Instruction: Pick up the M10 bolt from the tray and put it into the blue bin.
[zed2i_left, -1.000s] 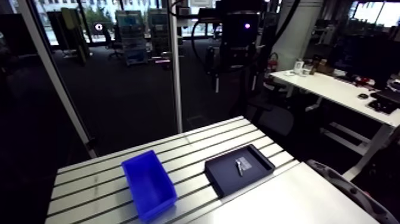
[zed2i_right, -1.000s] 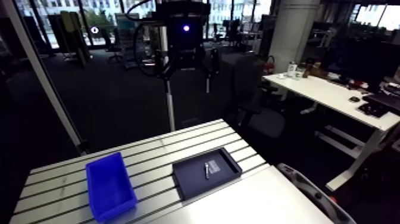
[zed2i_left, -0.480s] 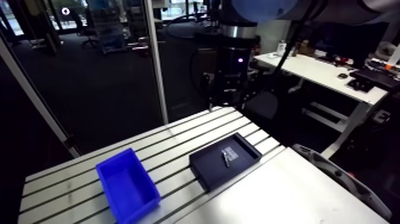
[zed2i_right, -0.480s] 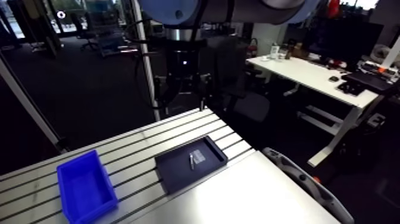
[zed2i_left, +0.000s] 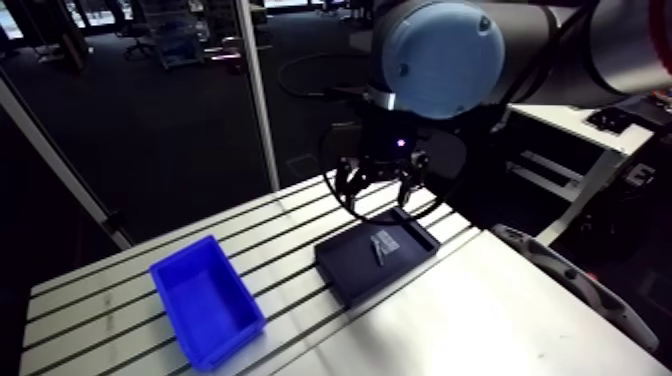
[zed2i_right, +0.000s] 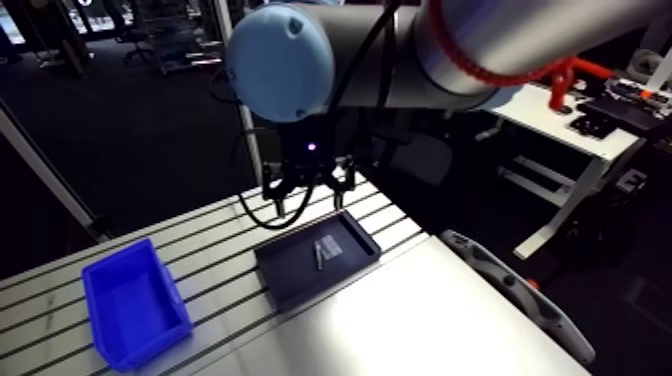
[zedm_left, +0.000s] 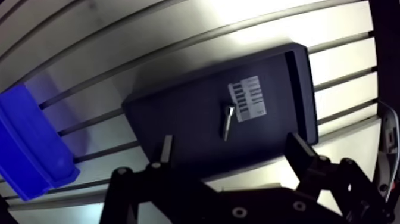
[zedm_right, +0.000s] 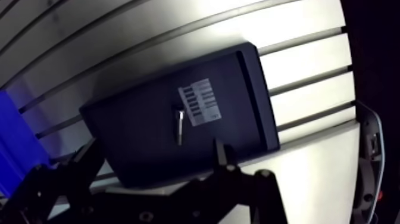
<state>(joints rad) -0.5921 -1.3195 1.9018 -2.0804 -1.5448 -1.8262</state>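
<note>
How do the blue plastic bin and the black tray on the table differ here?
The blue plastic bin is deep with tall walls; the black rectangular tray is shallow with a low rim. The bin looks empty; the tray holds a small metal bolt and a white printed label. Both are rectangular and sit apart on the slotted aluminium table.

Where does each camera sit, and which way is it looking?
Arm view: rides the arm's upper link, looking down across the table at blue bin, tray and bolt; shows the blue joint cap and jaws.
Wrist view: sits on the wrist, looking down past the open jaws at tray and bolt.
Both share tray, bolt and blue bin.
</note>
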